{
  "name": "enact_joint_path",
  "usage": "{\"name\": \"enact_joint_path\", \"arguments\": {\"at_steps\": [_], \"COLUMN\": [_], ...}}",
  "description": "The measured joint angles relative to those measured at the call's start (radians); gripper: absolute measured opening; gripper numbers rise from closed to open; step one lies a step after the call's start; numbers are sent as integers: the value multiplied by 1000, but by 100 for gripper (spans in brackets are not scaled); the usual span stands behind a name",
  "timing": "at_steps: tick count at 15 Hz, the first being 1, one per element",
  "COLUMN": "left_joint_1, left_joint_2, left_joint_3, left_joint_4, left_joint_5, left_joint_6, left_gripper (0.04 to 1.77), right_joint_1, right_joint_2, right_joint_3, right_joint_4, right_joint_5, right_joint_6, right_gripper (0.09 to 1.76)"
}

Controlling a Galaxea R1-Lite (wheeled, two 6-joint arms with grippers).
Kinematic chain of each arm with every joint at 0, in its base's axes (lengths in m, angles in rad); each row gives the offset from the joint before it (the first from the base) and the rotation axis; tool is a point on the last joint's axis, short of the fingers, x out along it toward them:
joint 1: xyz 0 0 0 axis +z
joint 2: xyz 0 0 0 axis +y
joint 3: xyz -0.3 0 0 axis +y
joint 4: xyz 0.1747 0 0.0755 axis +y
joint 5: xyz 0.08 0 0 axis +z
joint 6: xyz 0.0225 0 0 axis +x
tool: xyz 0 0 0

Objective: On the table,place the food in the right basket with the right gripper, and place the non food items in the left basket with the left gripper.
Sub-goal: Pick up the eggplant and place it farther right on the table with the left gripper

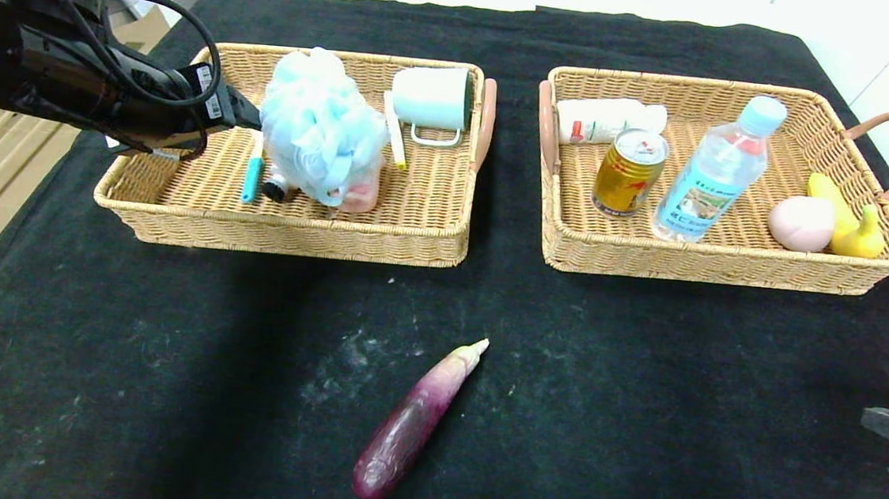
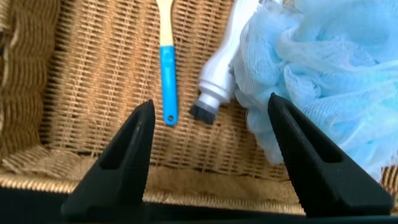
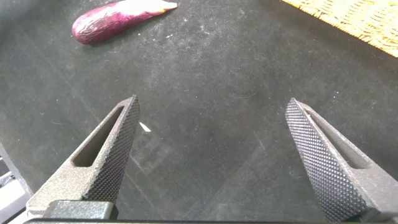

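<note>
**One eggplant left, right gripper waiting wide open**

The eggplant (image 1: 417, 422) lies alone on the table (image 1: 639, 392), in front of and between the two baskets, its pale tip aimed toward the gap between them. The right gripper (image 3: 214, 155) hovers low over bare cloth near the table's right front corner, fingers spread and empty, well apart from the eggplant. The left gripper (image 2: 208, 158) sits over the left basket (image 1: 287, 233), fingers also open, holding nothing.

The likely trouble is the pickup. The eggplant is smooth, round and tapered, so fingers closing near the thin tip, or off its long axis, could roll it or let it slide out. A low carry could also knock the right basket (image 1: 721, 263) at its near wall, or tip the bottle (image 1: 716, 172) and can (image 1: 629, 173) standing inside.

Only the left wrist view shows the left fingers apart beside the blue-handled brush (image 2: 166, 68) and sponge (image 2: 323, 74); the head view hides them behind the arm.
</note>
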Motion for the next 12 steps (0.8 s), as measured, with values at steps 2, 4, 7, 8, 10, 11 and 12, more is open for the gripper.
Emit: {"name": "enact_joint_path", "arguments": {"at_steps": [2,4,7,8,10,11,12], "left_joint_1": [-26,-58,-110,-131,-177,-206,-237], "left_joint_2": [-48,-111,-212,-243,-298,-321,-340], "left_joint_3": [65,141,245,279,351,383,409], "left_joint_4": [-2,-4,-3,-1,0,1,3], "left_joint_5": [-1,-2,-5,-5,-4,-5,-6], "left_joint_6": [0,0,3,9,18,17,16], "left_gripper": [143,149,156,158,161,162,164], "right_joint_1": [0,0,0,0,1,1,1], "right_joint_2": [0,0,0,0,1,2,2], "right_joint_3": [1,2,6,6,8,9,9], "right_joint_4": [0,0,1,1,2,1,1], "right_joint_5": [0,0,0,-1,0,0,0], "right_joint_6": [0,-1,-10,-11,-11,-12,-12], "right_gripper": [171,171,171,171,171,171,171]}}
